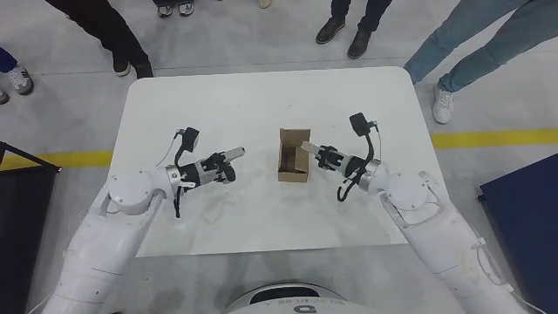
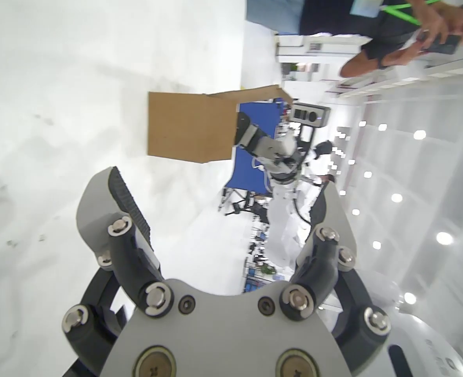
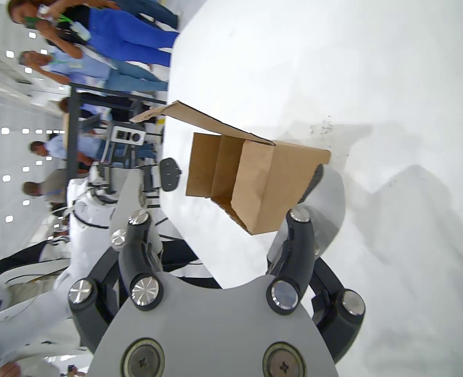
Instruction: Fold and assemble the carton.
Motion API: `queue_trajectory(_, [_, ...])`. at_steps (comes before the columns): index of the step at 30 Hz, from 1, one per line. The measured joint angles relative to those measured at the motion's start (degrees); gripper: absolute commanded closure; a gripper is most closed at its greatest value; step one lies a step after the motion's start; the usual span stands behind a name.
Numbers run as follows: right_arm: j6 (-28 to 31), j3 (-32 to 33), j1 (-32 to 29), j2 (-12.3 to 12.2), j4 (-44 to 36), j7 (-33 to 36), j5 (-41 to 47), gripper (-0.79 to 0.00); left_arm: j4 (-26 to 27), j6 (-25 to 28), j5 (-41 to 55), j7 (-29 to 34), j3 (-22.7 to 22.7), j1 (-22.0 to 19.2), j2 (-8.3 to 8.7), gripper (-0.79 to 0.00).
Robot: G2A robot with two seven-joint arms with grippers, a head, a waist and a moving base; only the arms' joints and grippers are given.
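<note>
A small brown carton (image 1: pixel 294 154) stands upright near the middle of the white table (image 1: pixel 261 105), its top open and one flap raised. My left gripper (image 1: pixel 237 153) hovers open to its left, a short gap away; the left wrist view shows the carton's plain side (image 2: pixel 188 131) beyond the spread fingers (image 2: pixel 115 198). My right gripper (image 1: pixel 308 148) is open at the carton's right wall. In the right wrist view the carton's near corner (image 3: pixel 263 186) lies between the wide-apart fingers (image 3: pixel 325 194), and I cannot tell whether they touch it.
Several people stand on the floor along the table's far edge (image 1: pixel 261 74). A dark blue object (image 1: pixel 523 218) lies on the floor to the right. Bare tabletop surrounds the carton on all sides.
</note>
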State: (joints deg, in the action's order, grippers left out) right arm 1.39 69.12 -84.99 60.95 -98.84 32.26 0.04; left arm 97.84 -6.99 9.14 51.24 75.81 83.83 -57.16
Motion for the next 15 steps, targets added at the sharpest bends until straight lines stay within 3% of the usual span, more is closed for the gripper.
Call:
queue_trajectory(3, [7.3, -0.1, -0.4, 0.2, 4.3, -0.5, 3.0, -0.628, 1.0, -3.5, -6.4, 3.0, -2.1, -3.6, 0.17, -0.785])
queue_trajectory(4, [9.1, -0.4, -0.4, 0.4, 5.4, -0.5, 4.0, -0.548, 1.0, -4.4, -7.7, 4.0, -3.0, -5.0, 0.12, -0.785])
queue_trajectory(6, [12.7, -1.1, -0.1, 0.6, 7.7, -0.2, 6.3, -0.496, -0.3, -6.4, -9.7, 5.7, -5.4, -8.8, -0.20, -0.785])
queue_trajectory(8, [15.7, -1.9, 0.4, 0.9, 9.7, 0.1, 8.3, -0.394, -2.4, -8.1, -10.7, 7.0, -8.3, -12.7, -0.72, -0.785])
queue_trajectory(10, [18.4, -2.6, 0.7, 1.3, 11.0, 0.6, 10.6, -0.354, -4.4, -9.4, -11.6, 8.4, -11.1, -16.1, -1.27, -0.708])
queue_trajectory(13, [21.9, -3.9, 1.7, 1.7, 13.7, 0.9, 12.9, -0.376, -8.2, -11.5, -12.7, 9.7, -16.0, -21.4, -2.42, -0.662])
queue_trajectory(15, [23.2, -4.8, 2.6, 2.1, 15.3, 0.4, 13.3, -0.449, -10.8, -12.6, -13.2, 10.3, -19.3, -24.7, -3.32, -0.594])
